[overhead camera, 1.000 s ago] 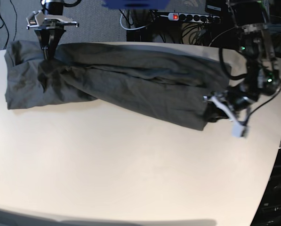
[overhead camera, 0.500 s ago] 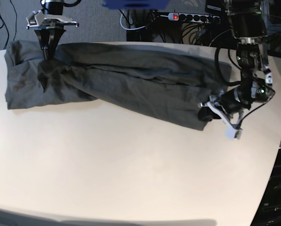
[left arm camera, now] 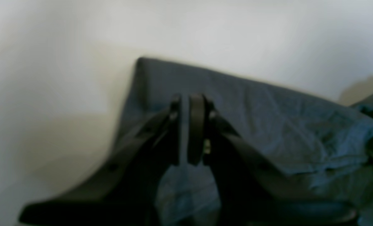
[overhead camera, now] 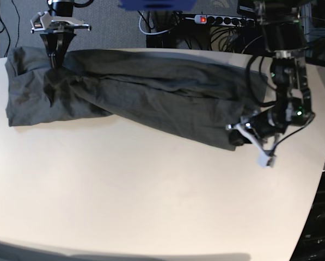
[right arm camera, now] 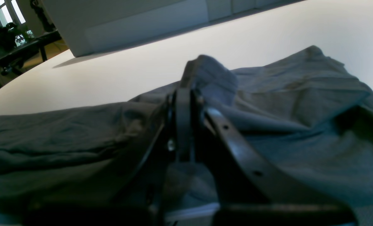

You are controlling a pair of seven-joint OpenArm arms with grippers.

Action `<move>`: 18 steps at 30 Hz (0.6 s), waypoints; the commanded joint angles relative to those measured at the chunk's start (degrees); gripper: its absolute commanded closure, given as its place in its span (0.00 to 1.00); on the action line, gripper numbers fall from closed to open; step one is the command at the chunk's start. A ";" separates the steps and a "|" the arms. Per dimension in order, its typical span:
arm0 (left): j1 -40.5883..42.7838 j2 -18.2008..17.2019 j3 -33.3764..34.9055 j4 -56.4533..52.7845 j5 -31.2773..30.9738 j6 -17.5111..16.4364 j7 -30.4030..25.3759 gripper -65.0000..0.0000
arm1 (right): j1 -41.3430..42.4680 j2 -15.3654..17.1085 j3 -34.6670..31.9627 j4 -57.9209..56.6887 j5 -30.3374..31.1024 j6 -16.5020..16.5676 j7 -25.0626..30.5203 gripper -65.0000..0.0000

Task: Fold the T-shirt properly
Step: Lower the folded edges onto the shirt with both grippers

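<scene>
We see the T-shirt [overhead camera: 146, 92] stretched in a long, crumpled band across the far part of the pale bench [overhead camera: 151, 196], reaching from one pincer to the other. The right pincer [overhead camera: 54, 61] is tilted nearly level at the far left end of the band in the base view, its jaws pressed together on a raised pinch of the dark grey fabric. In the right wrist view the jaws [right arm camera: 184, 103] stand closed, with a small peak of cloth [right arm camera: 208, 73] rising just beyond their tips and the rest of the T-shirt [right arm camera: 299, 103] spreading out to both sides of them.

The left pincer [overhead camera: 239, 133] lies low and somewhat tilted at the near right corner of the garment, and it too is closed on the fabric. In the left wrist view, which is blurred, its jaws [left arm camera: 189, 125] meet over the cloth, and a flat fold of the T-shirt [left arm camera: 252, 110] extends ahead of and to the right of them, with bare bench [left arm camera: 48, 94] on their left.

Behind the bench, beyond both pincers, we see a power strip [overhead camera: 225, 20] with a red light and a tangle of cables [overhead camera: 167, 27].
</scene>
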 commanded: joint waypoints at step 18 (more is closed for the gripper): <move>-6.19 -1.26 8.83 -18.78 0.25 0.10 -12.20 0.94 | -0.59 0.21 0.32 0.58 0.79 0.34 1.65 0.99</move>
